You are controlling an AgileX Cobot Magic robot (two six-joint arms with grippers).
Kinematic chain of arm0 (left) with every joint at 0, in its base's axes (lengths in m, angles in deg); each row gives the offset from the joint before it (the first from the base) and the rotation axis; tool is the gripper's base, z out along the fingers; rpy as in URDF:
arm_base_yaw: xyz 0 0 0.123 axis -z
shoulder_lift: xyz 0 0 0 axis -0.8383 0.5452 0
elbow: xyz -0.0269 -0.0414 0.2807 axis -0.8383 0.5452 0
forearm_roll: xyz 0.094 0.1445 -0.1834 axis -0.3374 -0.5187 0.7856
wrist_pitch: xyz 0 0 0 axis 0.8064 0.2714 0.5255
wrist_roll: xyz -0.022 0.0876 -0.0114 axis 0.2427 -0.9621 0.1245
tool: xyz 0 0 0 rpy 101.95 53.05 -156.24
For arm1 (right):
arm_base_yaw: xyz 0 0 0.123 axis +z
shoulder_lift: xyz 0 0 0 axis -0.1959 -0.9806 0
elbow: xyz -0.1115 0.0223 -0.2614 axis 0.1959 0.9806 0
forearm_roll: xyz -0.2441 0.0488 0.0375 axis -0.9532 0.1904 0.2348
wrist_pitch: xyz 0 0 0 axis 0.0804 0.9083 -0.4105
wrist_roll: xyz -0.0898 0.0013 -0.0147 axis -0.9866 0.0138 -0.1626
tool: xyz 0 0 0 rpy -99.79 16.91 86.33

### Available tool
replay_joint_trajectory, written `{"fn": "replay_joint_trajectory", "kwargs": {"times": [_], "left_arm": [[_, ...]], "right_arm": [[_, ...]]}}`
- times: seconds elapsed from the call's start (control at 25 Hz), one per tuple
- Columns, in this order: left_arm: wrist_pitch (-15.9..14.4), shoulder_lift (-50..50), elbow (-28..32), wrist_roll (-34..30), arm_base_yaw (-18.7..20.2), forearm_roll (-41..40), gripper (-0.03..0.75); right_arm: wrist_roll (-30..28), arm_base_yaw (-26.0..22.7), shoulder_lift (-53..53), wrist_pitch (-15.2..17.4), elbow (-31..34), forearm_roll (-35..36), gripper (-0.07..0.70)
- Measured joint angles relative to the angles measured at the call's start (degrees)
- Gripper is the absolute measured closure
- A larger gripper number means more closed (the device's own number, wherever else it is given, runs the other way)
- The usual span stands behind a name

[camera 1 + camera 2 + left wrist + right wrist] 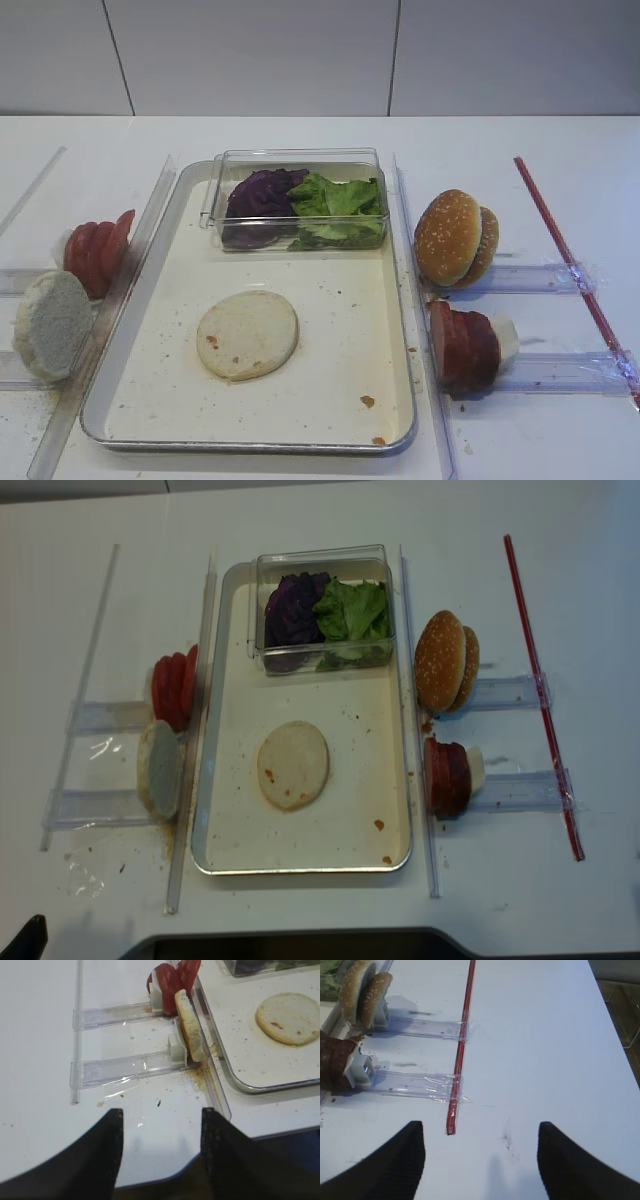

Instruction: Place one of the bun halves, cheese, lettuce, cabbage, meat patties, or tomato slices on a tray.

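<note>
I see the pale cream round bun half (247,334) lying flat, cut face up, on the shallow metal tray (300,443). Its outline is near-circular, with no clear long axis. Both the left gripper (159,1147) and right gripper (481,1155) are spread, grasping nothing.

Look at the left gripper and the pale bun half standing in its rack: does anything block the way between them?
Nothing visible does. Bare table lies between the open left gripper and the bun half in its clear rack.

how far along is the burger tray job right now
One pale bun half already lies flat on the tray. Nothing is in hand: the left gripper and right gripper are both open over bare table. The tomato slices, meat patties, lettuce and cabbage remain in their holders or the clear box, with another pale bun half standing beside the tray.
</note>
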Motion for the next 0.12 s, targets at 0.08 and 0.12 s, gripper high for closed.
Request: {"fn": "replay_joint_trajectory", "kwargs": {"times": [0.08,0.12], "left_arm": [[0.13,0.0,0.0,0.0,0.0,0.0,0.377],[0.13,0.0,0.0,0.0,0.0,0.0,0.377]], "right_arm": [[0.0,0.0,0.0,0.0,0.0,0.0,0.125],[0.0,0.0,0.0,0.0,0.0,0.0,0.125]]}}
